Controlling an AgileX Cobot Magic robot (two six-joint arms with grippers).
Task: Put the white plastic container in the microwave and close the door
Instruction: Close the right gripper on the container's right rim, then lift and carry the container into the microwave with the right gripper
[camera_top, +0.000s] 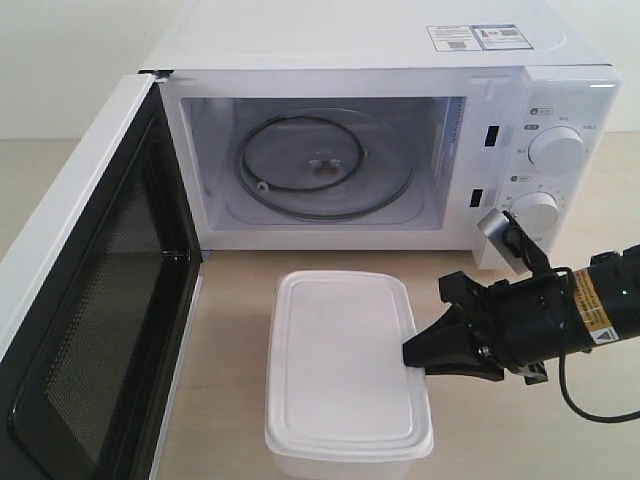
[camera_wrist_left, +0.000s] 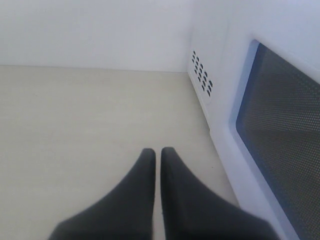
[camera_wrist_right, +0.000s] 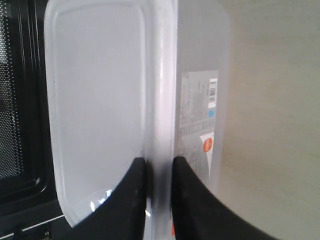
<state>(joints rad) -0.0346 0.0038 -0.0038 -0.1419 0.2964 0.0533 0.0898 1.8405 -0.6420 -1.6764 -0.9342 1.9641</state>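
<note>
The right gripper (camera_top: 410, 356) is narrowed onto the right rim of the white plastic container (camera_top: 338, 372), one finger on the lid and the other against the side wall. The container sits on the desk (camera_top: 232, 300) before the microwave (camera_top: 350, 50), whose door (camera_top: 90, 330) stands wide. The left gripper (camera_wrist_left: 157, 153) is closed on nothing beside the door.

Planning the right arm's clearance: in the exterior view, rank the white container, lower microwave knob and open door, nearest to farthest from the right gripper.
1. white plastic container, its rim between the fingers of the right gripper.
2. lower knob, on the right panel of the microwave.
3. door, swung open at far left.
</note>
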